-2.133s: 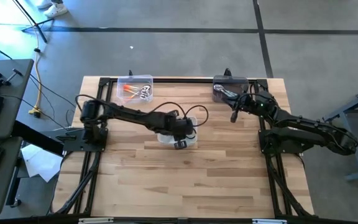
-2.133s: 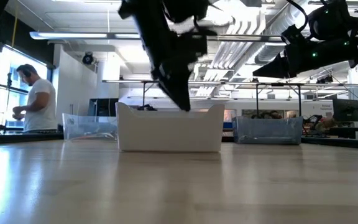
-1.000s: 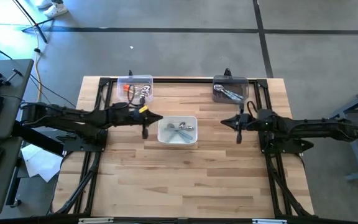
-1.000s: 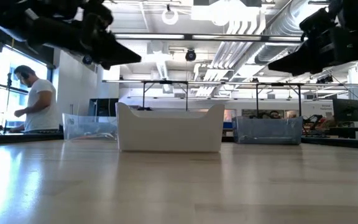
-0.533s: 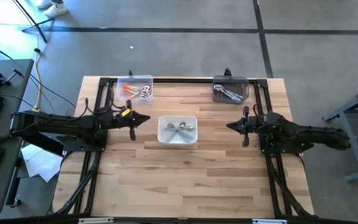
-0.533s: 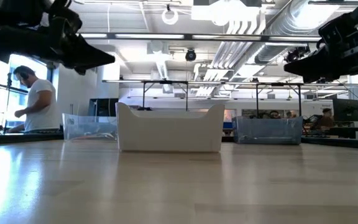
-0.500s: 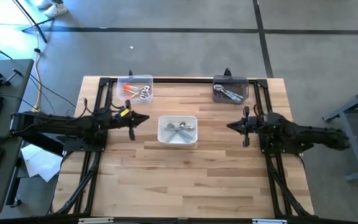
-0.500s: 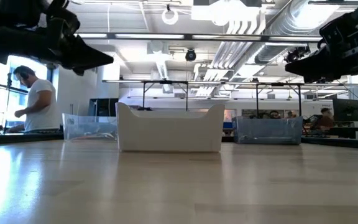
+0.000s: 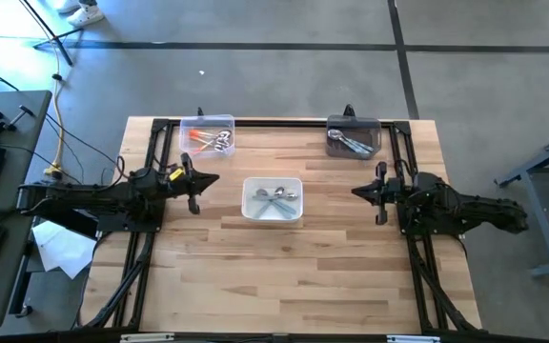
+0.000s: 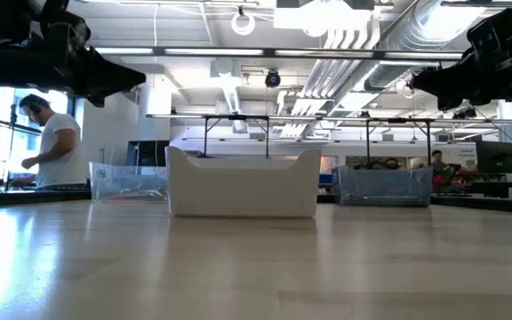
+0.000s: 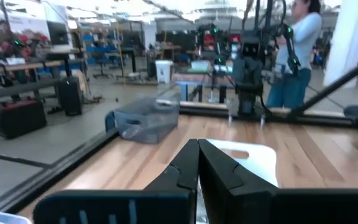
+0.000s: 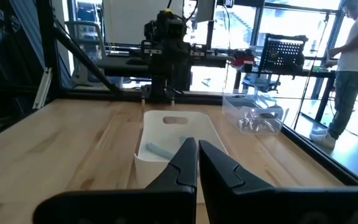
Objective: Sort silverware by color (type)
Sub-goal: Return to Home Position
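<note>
Wooden table (image 9: 284, 262), three bins (image 9: 208, 124) (image 9: 249, 202) (image 9: 354, 123) of spoons (image 9: 276, 198), clear, white, black; two jaws, closed, empty.

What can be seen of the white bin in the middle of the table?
The white bin is an open-topped rectangular tub, seemingly opaque white plastic, with rounded corners and a grip slot in its raised end wall. It stands upright on the wooden table, between the left gripper and right gripper, neither touching it. Several spoons lie inside; one handle shows light blue.

Table (image 9: 284, 272) bears white bin (image 9: 248, 202), transparent bin (image 9: 187, 125), black bin (image 9: 354, 123).
</note>
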`<action>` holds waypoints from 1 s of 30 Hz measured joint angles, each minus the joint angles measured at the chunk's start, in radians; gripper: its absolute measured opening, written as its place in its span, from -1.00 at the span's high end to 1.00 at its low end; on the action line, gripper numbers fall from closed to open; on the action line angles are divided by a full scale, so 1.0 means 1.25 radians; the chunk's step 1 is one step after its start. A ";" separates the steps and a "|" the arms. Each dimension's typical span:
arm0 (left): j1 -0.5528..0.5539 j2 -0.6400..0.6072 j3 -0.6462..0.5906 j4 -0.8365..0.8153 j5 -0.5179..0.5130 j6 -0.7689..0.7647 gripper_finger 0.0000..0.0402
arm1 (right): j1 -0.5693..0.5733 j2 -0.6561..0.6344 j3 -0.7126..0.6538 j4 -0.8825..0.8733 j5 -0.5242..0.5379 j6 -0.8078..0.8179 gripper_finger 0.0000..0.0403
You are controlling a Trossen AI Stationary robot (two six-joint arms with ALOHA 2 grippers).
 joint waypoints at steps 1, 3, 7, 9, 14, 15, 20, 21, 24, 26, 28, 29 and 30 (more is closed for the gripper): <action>0.000 -0.013 0.000 -0.003 -0.001 0.001 1.00 | 0.000 0.000 0.000 0.000 0.000 0.001 1.00; 0.000 -0.045 -0.001 -0.023 -0.003 0.012 1.00 | 0.000 0.000 0.000 0.000 0.005 0.006 1.00; 0.000 -0.124 -0.001 -0.113 -0.031 0.016 1.00 | 0.000 -0.003 0.023 -0.068 0.027 0.020 1.00; 0.000 -0.168 -0.001 -0.162 -0.032 0.015 1.00 | 0.000 -0.013 0.032 -0.095 0.033 0.022 1.00; 0.000 -0.276 -0.002 -0.242 -0.039 0.001 1.00 | 0.000 -0.012 0.002 -0.015 0.044 -0.003 1.00; 0.000 -0.299 -0.002 -0.256 -0.040 0.001 1.00 | 0.000 -0.012 0.000 -0.005 0.040 -0.004 1.00; 0.000 -0.359 -0.001 -0.322 -0.071 0.006 1.00 | -0.003 -0.012 0.000 0.000 0.029 0.015 1.00; -0.001 -0.358 -0.002 -0.335 -0.078 0.001 1.00 | -0.003 -0.012 0.001 -0.002 0.027 0.021 1.00; -0.001 -0.359 -0.001 -0.353 -0.085 -0.017 1.00 | -0.003 -0.012 0.030 -0.071 0.055 0.034 1.00; -0.001 -0.358 -0.002 -0.363 -0.097 -0.027 1.00 | -0.003 -0.013 0.042 -0.076 0.084 0.014 1.00; -0.001 -0.350 -0.001 -0.360 -0.105 -0.034 1.00 | -0.004 -0.012 0.039 -0.050 0.090 -0.015 1.00; -0.001 -0.342 -0.001 -0.360 -0.107 -0.035 1.00 | -0.004 -0.012 0.034 -0.034 0.090 -0.019 1.00; -0.001 -0.337 -0.001 -0.364 -0.107 -0.035 1.00 | -0.004 -0.012 0.026 -0.022 0.090 -0.020 1.00</action>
